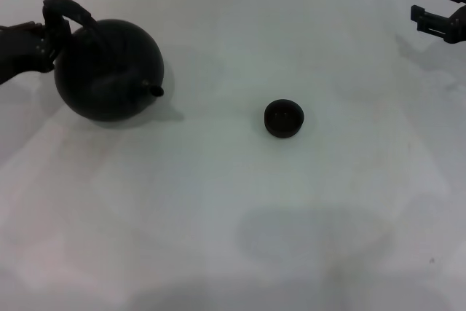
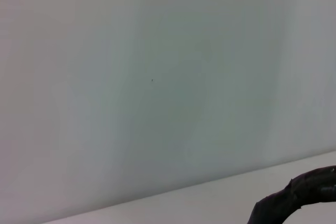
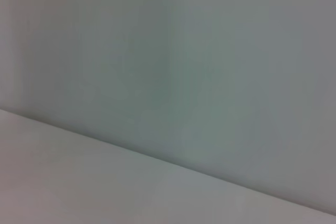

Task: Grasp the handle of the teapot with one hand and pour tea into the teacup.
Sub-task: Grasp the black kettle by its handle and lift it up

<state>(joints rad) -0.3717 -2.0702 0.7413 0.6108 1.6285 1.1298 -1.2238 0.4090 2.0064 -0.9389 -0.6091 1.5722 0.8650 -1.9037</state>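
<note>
The round black teapot is at the far left of the white table, its short spout pointing right toward the teacup. Its thick black handle leans up and to the left. My left gripper comes in from the left edge and is shut on the handle's left end. A piece of the rough handle shows in the left wrist view. The tiny black teacup stands upright near the middle, well apart from the spout. My right gripper hangs open at the far right, away from both.
The white table stretches wide around the pot and cup, with only faint shadows on it. Both wrist views show a pale wall and the table's edge.
</note>
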